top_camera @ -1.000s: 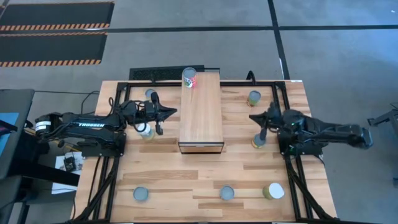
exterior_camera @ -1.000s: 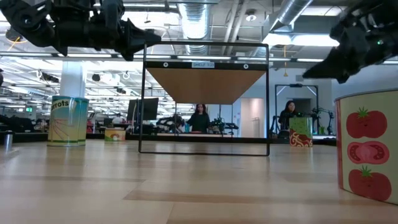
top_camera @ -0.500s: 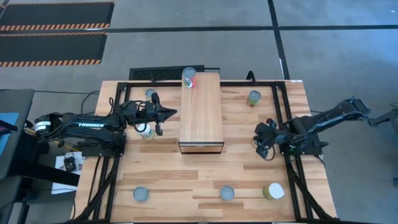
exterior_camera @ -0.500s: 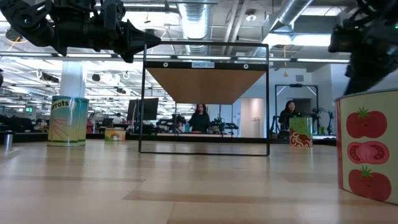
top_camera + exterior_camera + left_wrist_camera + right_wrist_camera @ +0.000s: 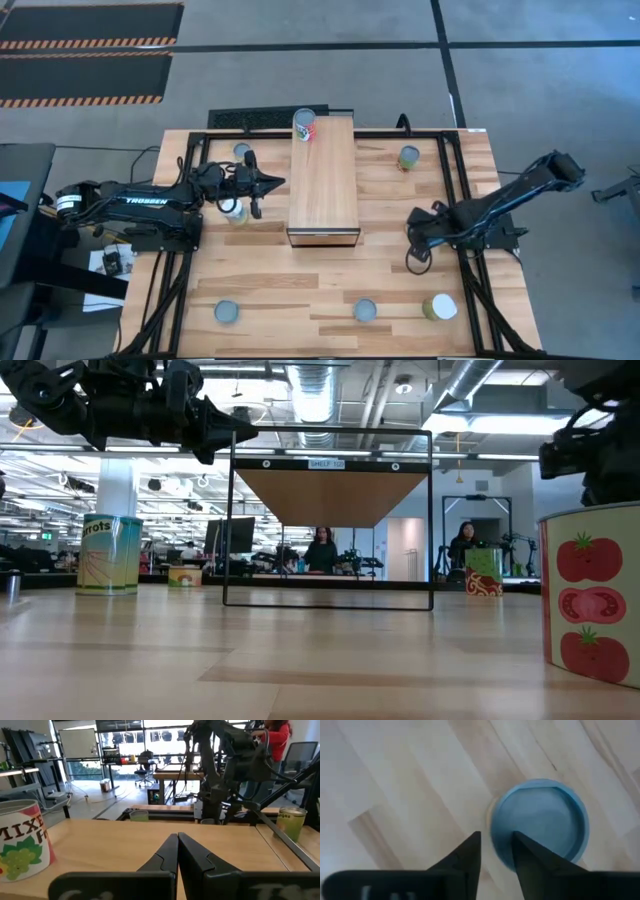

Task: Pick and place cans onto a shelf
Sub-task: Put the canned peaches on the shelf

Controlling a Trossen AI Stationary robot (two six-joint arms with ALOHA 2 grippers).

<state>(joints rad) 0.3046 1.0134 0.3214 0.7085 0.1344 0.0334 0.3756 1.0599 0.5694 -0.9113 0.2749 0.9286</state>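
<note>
Right wrist view puts our right hand directly above a can on the desk, fingers narrowly parted, holding nothing. We should widen, centre, then descend. Left hand, closed, waits beside the shelf.

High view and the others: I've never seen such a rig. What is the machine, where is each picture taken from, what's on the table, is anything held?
Two dark robot arms work at a wooden table. The high view looks straight down, the low view looks level across the tabletop, and each wrist view looks past one arm's own hand. The long light-wood box is the shelf. Small cans stand around it, such as a white-topped can, and a red-and-white can is at its far corner. The left hand is shut and empty beside the shelf. The right hand, slightly open, points down at a blue-topped can and holds nothing.
</note>
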